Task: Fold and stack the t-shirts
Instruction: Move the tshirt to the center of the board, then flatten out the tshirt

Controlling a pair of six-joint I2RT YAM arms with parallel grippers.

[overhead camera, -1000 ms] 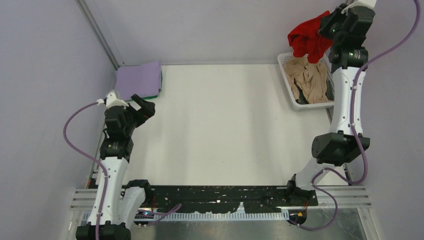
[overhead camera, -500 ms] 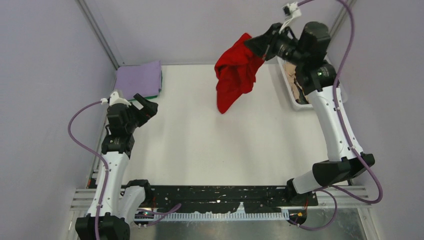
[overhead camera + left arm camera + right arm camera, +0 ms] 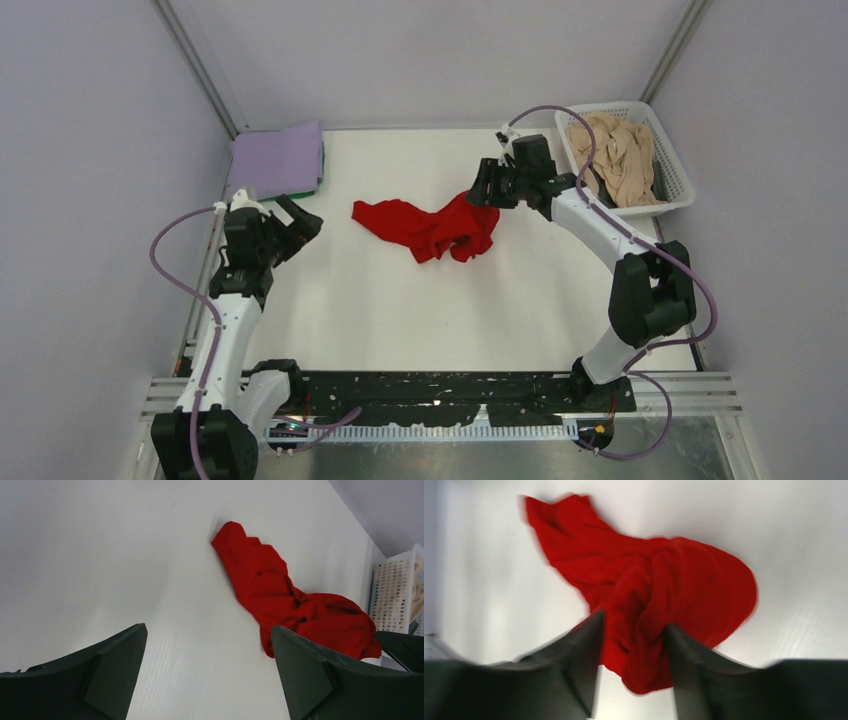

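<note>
A bright red t-shirt (image 3: 430, 225) (image 3: 280, 592) (image 3: 659, 580) lies crumpled on the white table, a little behind its middle. My right gripper (image 3: 483, 190) (image 3: 634, 620) hovers at the shirt's right end, jaws apart, with red cloth lying loose on the table between them. My left gripper (image 3: 300, 218) (image 3: 207, 627) stands open and empty at the left, pointing toward the shirt and well short of it. A folded lavender t-shirt (image 3: 278, 160) rests on a green one (image 3: 321, 172) in the back left corner. A beige t-shirt (image 3: 620, 160) is bunched in the basket.
The white lattice basket (image 3: 680, 190) sits at the back right, close behind my right arm. Grey walls close in the table on the left, back and right. A black rail (image 3: 440, 395) runs along the near edge.
My right arm swung the red t-shirt from above the basket left and down onto the table, and its jaws parted off the cloth. The left gripper shifted slightly toward the table's middle.
</note>
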